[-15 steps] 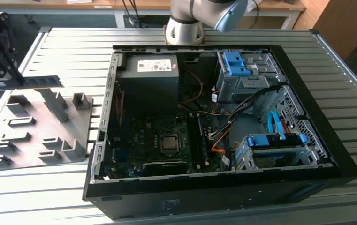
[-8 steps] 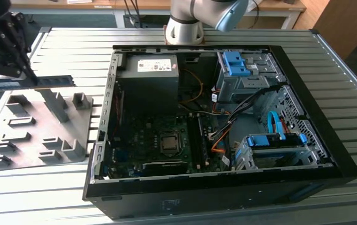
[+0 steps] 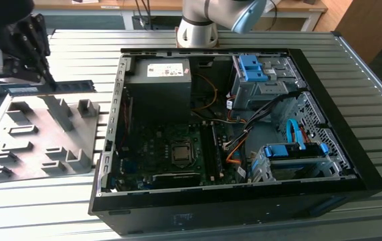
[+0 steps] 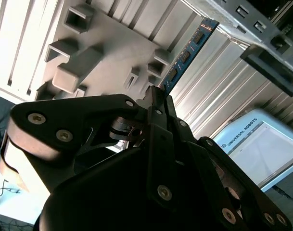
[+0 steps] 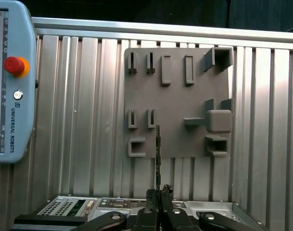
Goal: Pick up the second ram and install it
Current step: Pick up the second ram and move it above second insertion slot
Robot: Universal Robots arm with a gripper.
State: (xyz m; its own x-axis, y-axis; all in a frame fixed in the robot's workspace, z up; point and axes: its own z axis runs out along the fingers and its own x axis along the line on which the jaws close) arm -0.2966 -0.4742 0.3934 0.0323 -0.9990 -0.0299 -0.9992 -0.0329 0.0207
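Case [image 3: 211, 213]: lies open at the exterior view's right, well apart from the ram; its black slots [image 3: 213, 145] run along the board.
Tray [image 3: 23, 150]: grey, with raised holders, just beside the case.
Gripper [image 3: 46, 76]: clenched on the middle of the ram, above the tray's far edge.
Ram [image 3: 60, 87]: held level and on edge. It seems clear of the holders, though that gap is hard to judge.
Doing it well: a firm, square pinch probably matters most. Carry the strip untwisted, high enough to clear the holders and the case wall.
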